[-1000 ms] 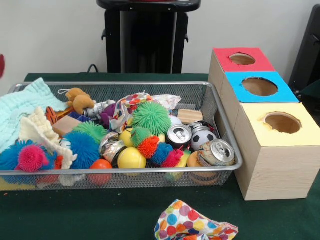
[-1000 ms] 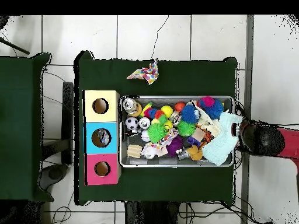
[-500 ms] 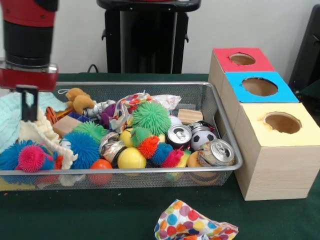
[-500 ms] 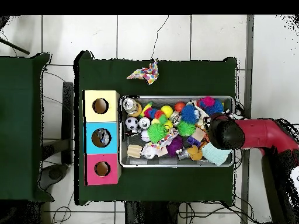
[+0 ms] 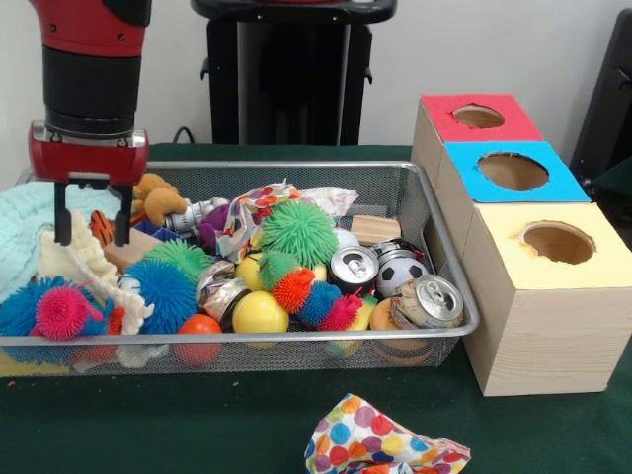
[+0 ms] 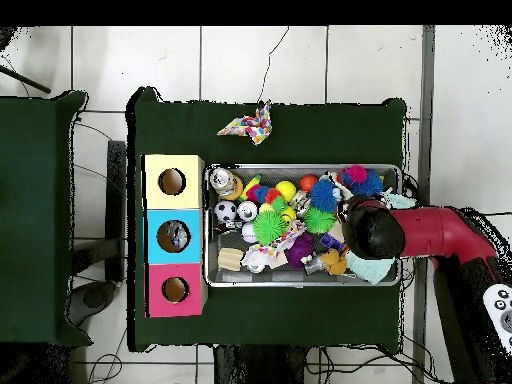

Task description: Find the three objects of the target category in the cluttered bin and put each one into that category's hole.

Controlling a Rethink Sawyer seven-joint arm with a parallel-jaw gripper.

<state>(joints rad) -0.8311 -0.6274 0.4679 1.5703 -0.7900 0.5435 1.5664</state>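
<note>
Front view: my gripper (image 5: 93,213) hangs open at upper left, over the bin (image 5: 415,202).
The cans (image 5: 353,267) sit lower right; I might snag the knitted cloth (image 5: 77,259).

Wire bin (image 5: 434,259) heaped with toys, balls and dented cans; red, blue, yellow hole boxes (image 5: 513,170) just beside.

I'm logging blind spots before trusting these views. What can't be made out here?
- Overhead view: the pincer itself, and the bin contents under it, are hidden by the arm.
- Front view: the arm above the pincer is cut off by the top edge.
- Overhead view: the insides of the red and yellow holes are too dark.
</note>
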